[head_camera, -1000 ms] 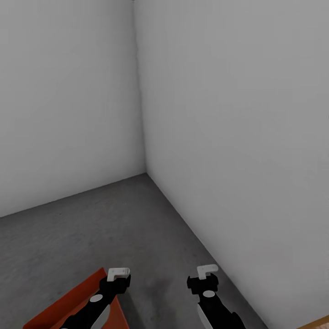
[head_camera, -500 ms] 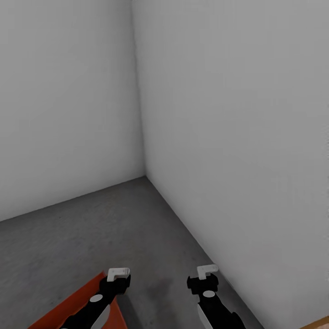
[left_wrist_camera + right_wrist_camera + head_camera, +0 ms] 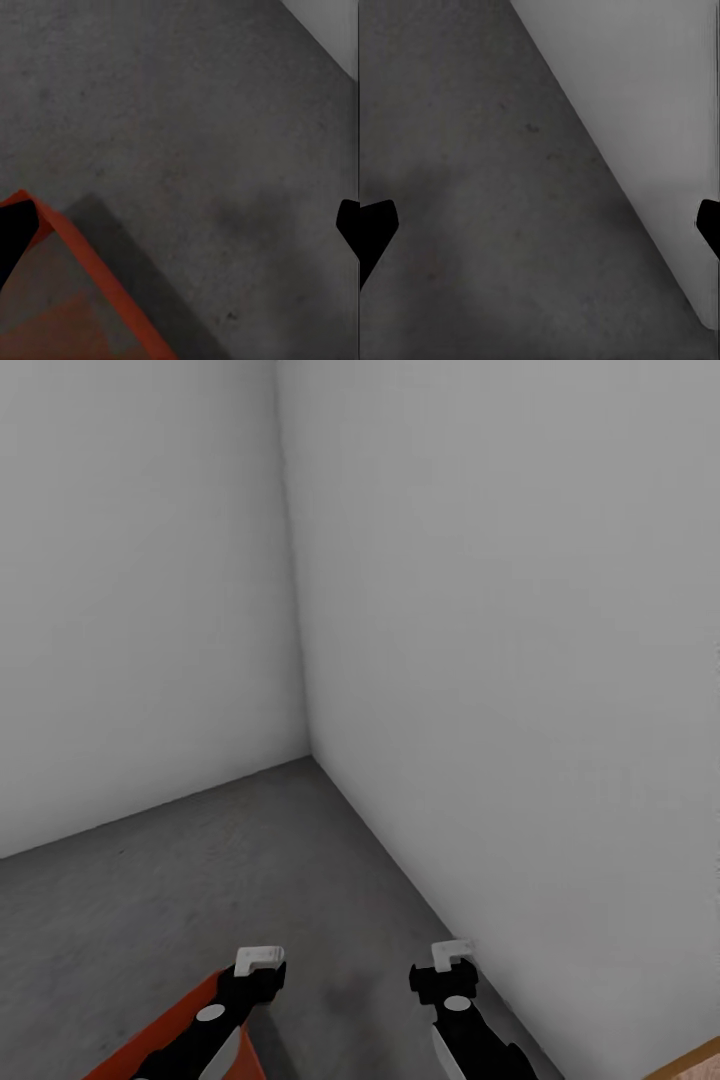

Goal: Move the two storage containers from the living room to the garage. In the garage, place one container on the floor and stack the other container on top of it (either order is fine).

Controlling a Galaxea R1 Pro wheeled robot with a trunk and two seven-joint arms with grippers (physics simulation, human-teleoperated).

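One orange-red storage container (image 3: 150, 1043) lies on the grey concrete garage floor (image 3: 200, 870) at the lower left of the head view, partly covered by my left arm. The left wrist view catches one corner of the container (image 3: 67, 300) beside the left gripper (image 3: 180, 229). My left gripper (image 3: 250, 985) hangs open just over that corner, with nothing between its fingers. My right gripper (image 3: 445, 980) is open and empty too, above bare floor close to the right wall. In the right wrist view the right gripper (image 3: 540, 225) faces floor and wall.
Two plain white walls meet in a corner (image 3: 308, 755) straight ahead. The right wall (image 3: 520, 710) runs close beside my right arm. A sliver of light wood floor (image 3: 700, 1065) shows at the bottom right.
The whole head view has shifted, so the camera moved: the wall corner sits slightly left and lower, and less of the container shows. Both grippers keep their pose.
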